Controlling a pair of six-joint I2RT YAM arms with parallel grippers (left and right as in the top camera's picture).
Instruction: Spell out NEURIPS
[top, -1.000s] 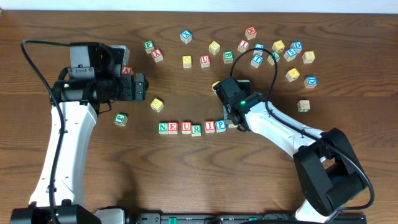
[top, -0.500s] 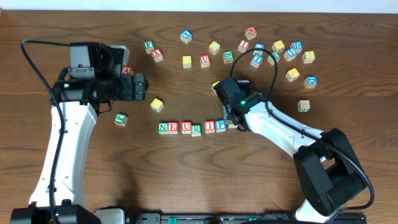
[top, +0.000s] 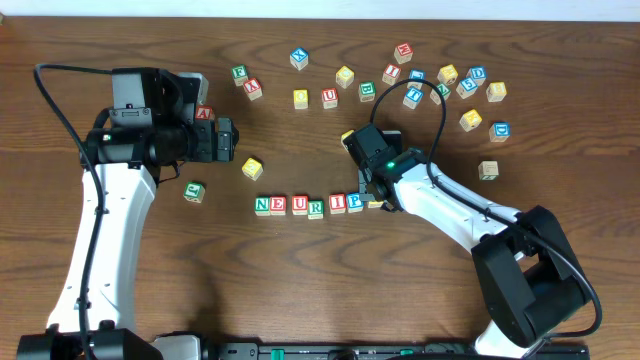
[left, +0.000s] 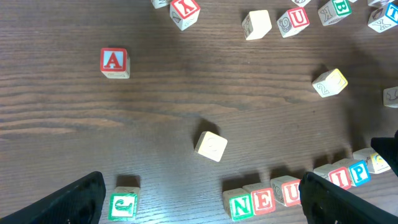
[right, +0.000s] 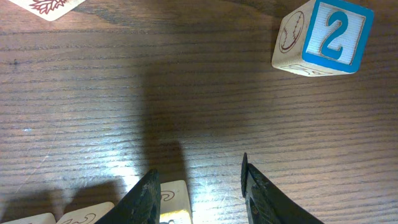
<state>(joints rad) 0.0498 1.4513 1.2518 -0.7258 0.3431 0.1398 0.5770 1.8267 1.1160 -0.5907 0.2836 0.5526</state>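
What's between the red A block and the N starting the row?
A single loose yellow block, touching neither; nothing else. The overhead view shows it best.

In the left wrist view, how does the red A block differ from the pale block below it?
The red A block shows a red-framed letter on top and sits square to the picture; the pale block shows no coloured letter on top and sits turned. Both are loose wooden cubes.

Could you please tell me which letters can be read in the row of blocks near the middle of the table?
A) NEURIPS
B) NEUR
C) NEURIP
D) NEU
C: the overhead view reads N, E, U, R, I, P in the row; the block next to P lies partly under the right end effector, its letter hidden.
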